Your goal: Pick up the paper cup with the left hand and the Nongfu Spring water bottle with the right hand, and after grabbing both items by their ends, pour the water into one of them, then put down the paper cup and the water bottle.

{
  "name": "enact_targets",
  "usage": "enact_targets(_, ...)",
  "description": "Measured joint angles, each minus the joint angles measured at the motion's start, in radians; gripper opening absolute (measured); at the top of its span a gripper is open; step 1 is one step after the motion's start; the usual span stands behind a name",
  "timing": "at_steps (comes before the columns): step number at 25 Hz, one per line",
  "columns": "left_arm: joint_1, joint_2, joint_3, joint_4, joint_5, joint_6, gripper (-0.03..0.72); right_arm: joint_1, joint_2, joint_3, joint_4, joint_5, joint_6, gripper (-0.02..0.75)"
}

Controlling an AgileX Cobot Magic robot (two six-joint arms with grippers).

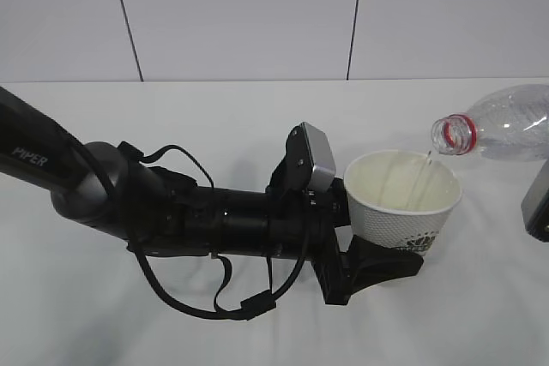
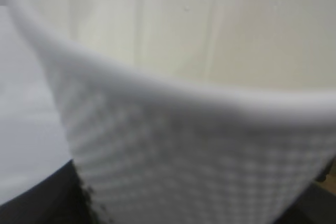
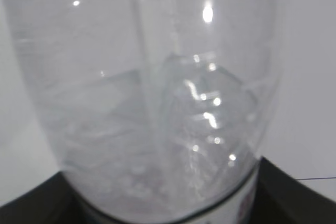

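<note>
My left gripper (image 1: 377, 259) clamps the thin, crushable paper cup (image 1: 401, 203) low; right gripper holds the slick bottle (image 1: 502, 123)

- The left arm (image 1: 171, 212) is matte black, made of round tube sections with a thick rounded joint.
- White letters "PIPER" (image 1: 32, 153) stand on its upper link.
- Thin black cables (image 1: 184, 297) hang in loops beside it.
- A grey box-shaped wrist camera (image 1: 313, 156) sits on top.
- The left gripper (image 1: 382, 259) has black fingers.
</note>
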Motion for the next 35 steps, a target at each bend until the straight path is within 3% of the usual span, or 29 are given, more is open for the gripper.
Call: enact_targets(35, 0.0, 0.0, 0.0, 0.002, 0.0, 0.0, 0.543, 0.0, 0.0, 0.0, 0.0, 0.0, -0.016, 0.473)
